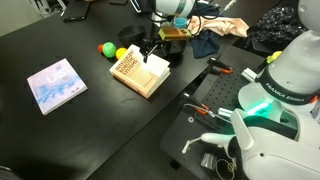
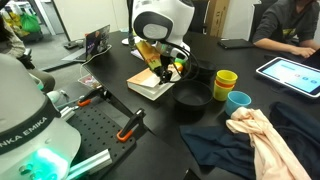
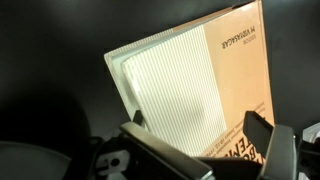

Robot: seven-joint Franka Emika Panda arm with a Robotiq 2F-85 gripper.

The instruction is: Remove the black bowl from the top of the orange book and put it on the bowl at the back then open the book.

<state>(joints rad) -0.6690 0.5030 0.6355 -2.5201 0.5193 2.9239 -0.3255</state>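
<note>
Nearest the wrist camera, the tool (image 3: 195,150) is seen with its fingers (image 3: 262,135) set wide apart and nothing gripped between them. Beyond them the view is filled by the orange book (image 3: 235,70), the white part of its cover turned toward the lens and the lettered part running off toward 2 o'clock.

In both exterior views the book (image 1: 135,72) (image 2: 148,85) is laid flat on the dark desk (image 1: 90,125), and no bowl is carried on its cover. It appears to be closed. A black bowl (image 2: 193,97) is stood on the desk just beside the book, at about 4 o'clock from it in an exterior view. A second dark round shape is made out behind that bowl, toward 12 o'clock. Whether one bowl is stacked in another cannot be told from these views. A yellow cup (image 2: 226,82) and a blue cup (image 2: 238,100) are set farther out at 3 o'clock, and a blue-and-white book (image 1: 55,85) is left well apart at 9 o'clock.

With the cover bare, the bowl step is judged to be done, so only the opening of the book seems to be left. The jaws are probably kept apart so that the cover's free edge can be caught.

The arm (image 2: 160,22) is brought down from above the book's far side, with its wrist bent over. The tool (image 1: 155,48) (image 2: 165,68) is pointed downward at a tilt and held close over the book. Contact cannot be confirmed.
</note>
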